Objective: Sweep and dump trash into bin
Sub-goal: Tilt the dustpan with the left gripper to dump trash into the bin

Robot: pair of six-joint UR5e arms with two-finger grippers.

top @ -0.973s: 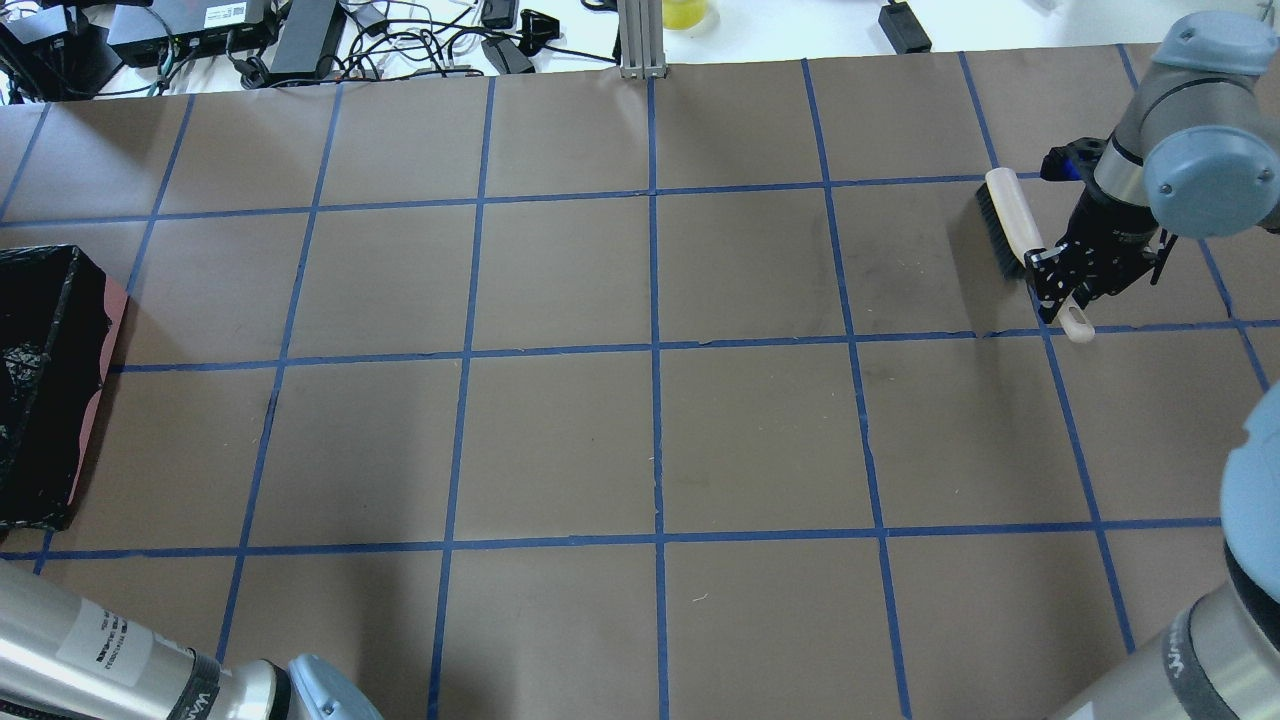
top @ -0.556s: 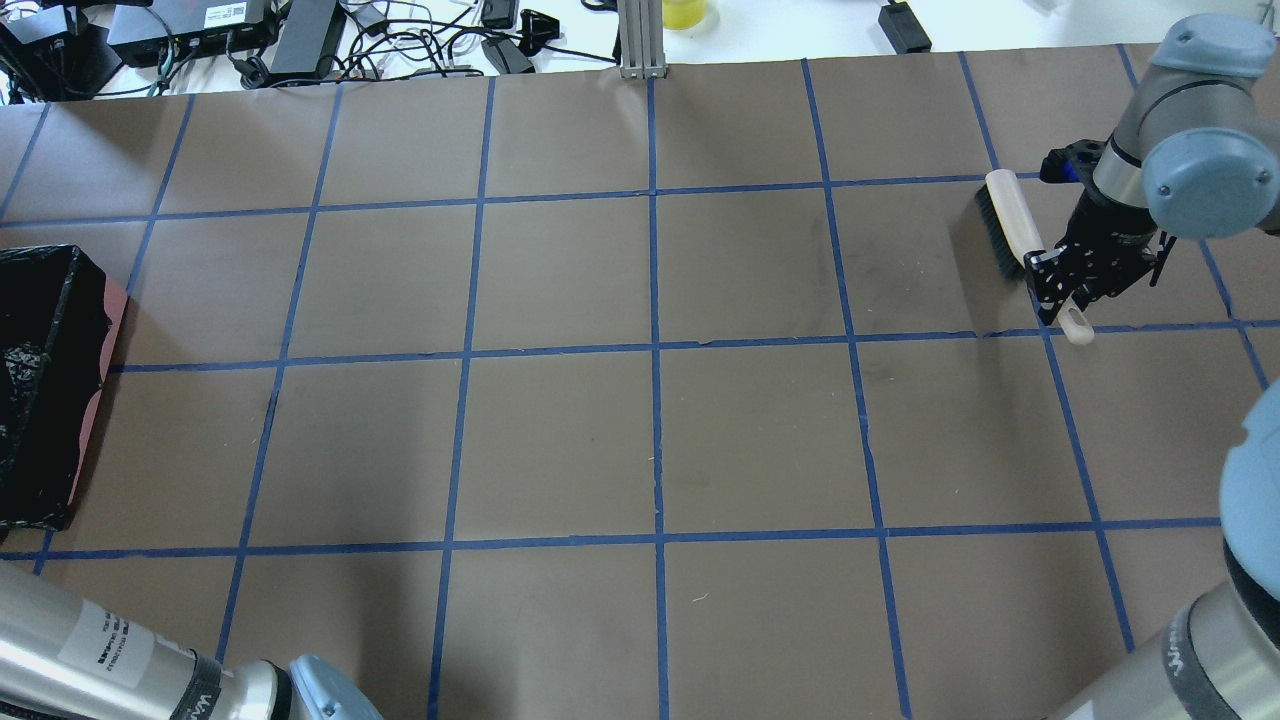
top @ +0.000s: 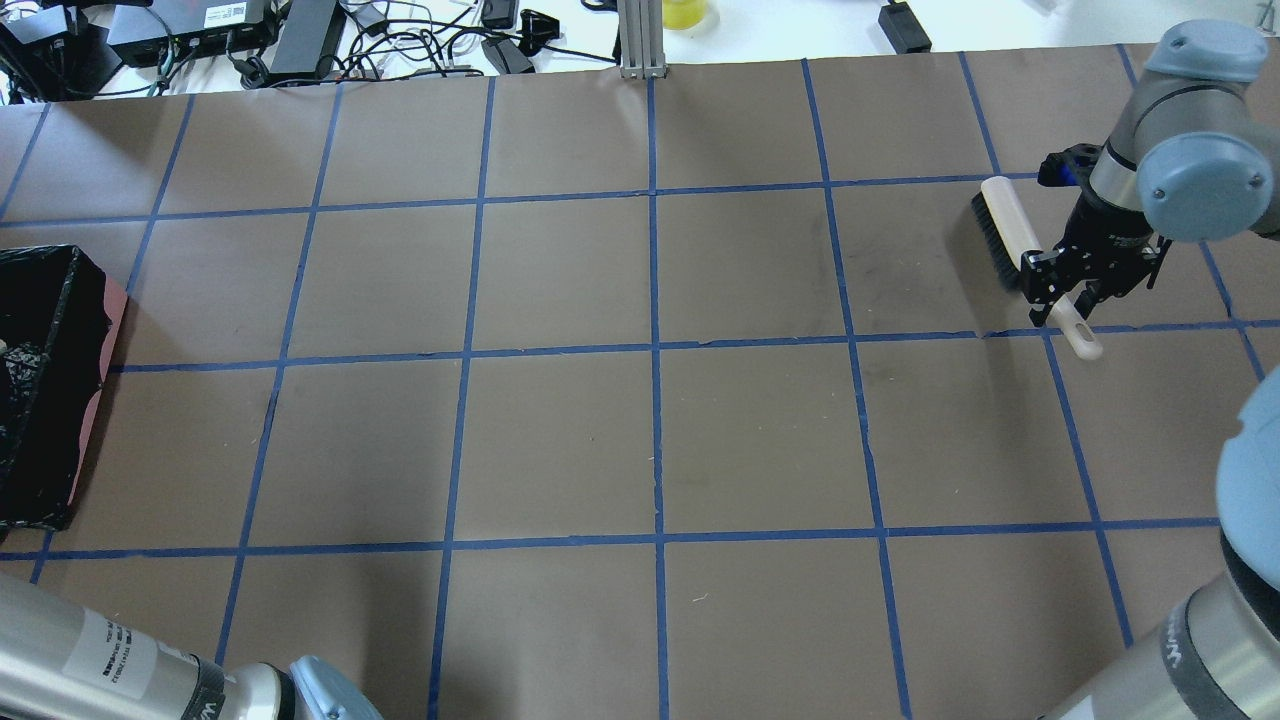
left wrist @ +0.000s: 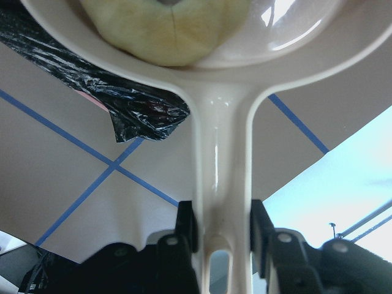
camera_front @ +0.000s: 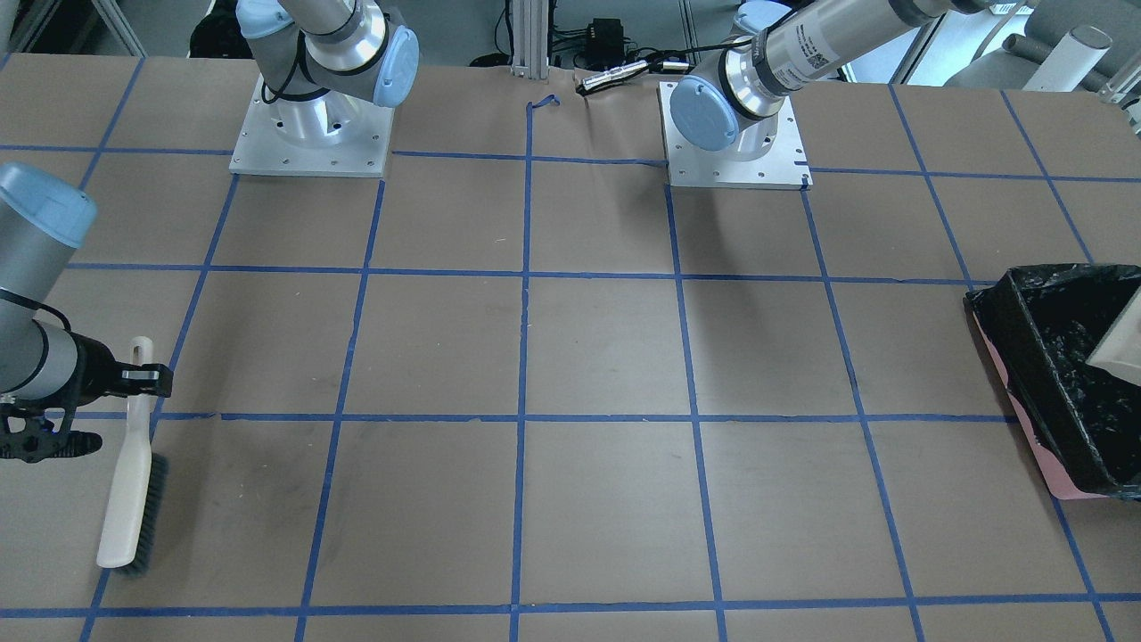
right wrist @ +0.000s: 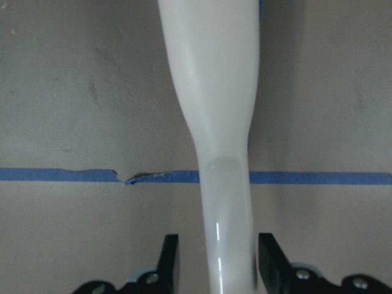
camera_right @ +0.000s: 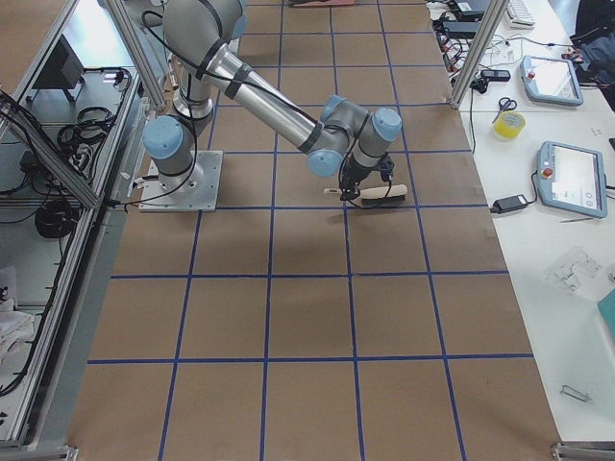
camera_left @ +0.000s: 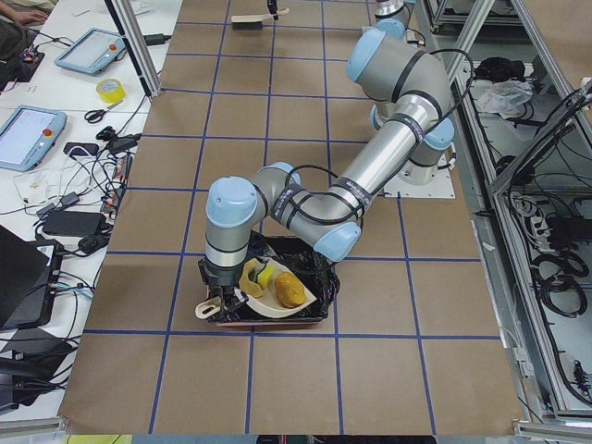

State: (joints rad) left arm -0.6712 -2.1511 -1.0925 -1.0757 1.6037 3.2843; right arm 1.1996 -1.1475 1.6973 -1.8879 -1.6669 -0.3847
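Note:
The bin (top: pixel 104 340) is pink with a black bag liner and stands at the table's left edge; it also shows in the front view (camera_front: pixel 1025 374). My left gripper (left wrist: pixel 222 226) is shut on the beige dustpan's handle (left wrist: pixel 220 171) and holds the dustpan (camera_left: pixel 268 301) over the bin (camera_left: pixel 319 277). The trash lies in the pan: an orange-brown lump (camera_left: pixel 289 289), a yellow sponge block (camera_left: pixel 266 276) and a pale yellow slice (left wrist: pixel 165 30). My right gripper (top: pixel 1065 290) is open around the handle of the beige brush (top: pixel 1010 225), which lies on the table at the far right.
Brown paper with a blue tape grid covers the table (top: pixel 650 440). Cables and electronics (top: pixel 250 40) lie beyond the far edge. Both arm bases (camera_front: pixel 312 134) stand at the robot's side. The brush (camera_front: pixel 129 499) lies close to the table's right end.
The right gripper has opened. The brush has turned a little, and more of its handle end now sticks out past the fingers.

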